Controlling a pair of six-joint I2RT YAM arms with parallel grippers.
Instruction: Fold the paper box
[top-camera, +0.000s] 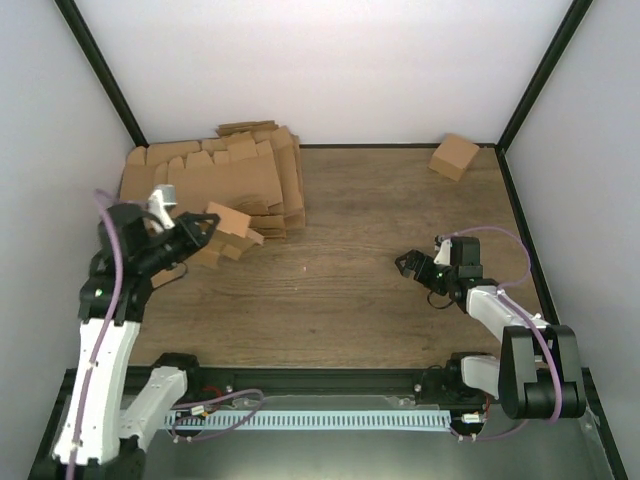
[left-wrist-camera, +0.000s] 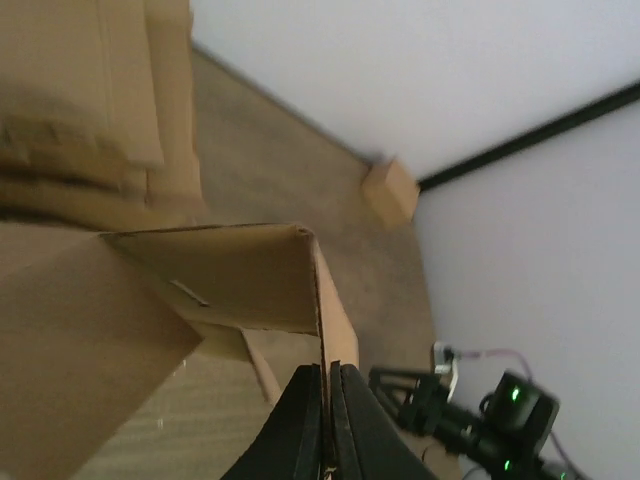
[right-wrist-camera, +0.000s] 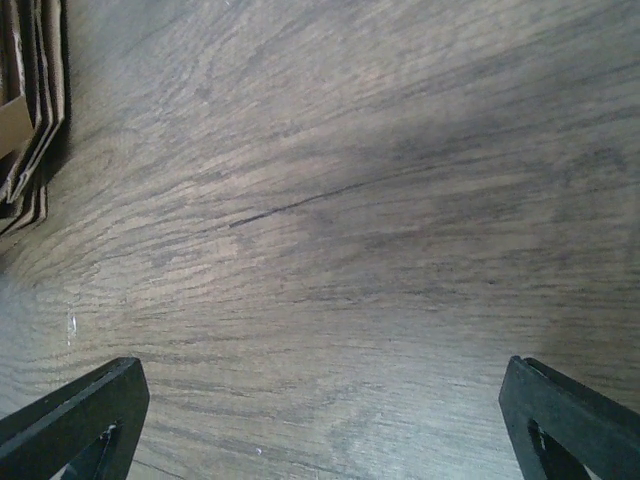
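The paper box (top-camera: 232, 224) is a brown cardboard blank, partly opened into a tube, held up in front of the pile at the left of the table. My left gripper (top-camera: 206, 233) is shut on its thin wall edge. In the left wrist view the two black fingers (left-wrist-camera: 300, 420) pinch that edge at the left gripper (left-wrist-camera: 327, 373), and the paper box (left-wrist-camera: 225, 275) spreads up and left from there. My right gripper (top-camera: 406, 266) hovers low over bare wood at the right, open and holding nothing. In the right wrist view the right gripper (right-wrist-camera: 322, 425) has wood grain between its wide-set fingertips.
A thick pile of brown cardboard blanks (top-camera: 215, 178) lies at the back left, its edge showing as the pile (right-wrist-camera: 25, 100) in the right wrist view. A small cube-like carton (top-camera: 454, 156) sits in the back right corner. White walls with black frame posts bound the table.
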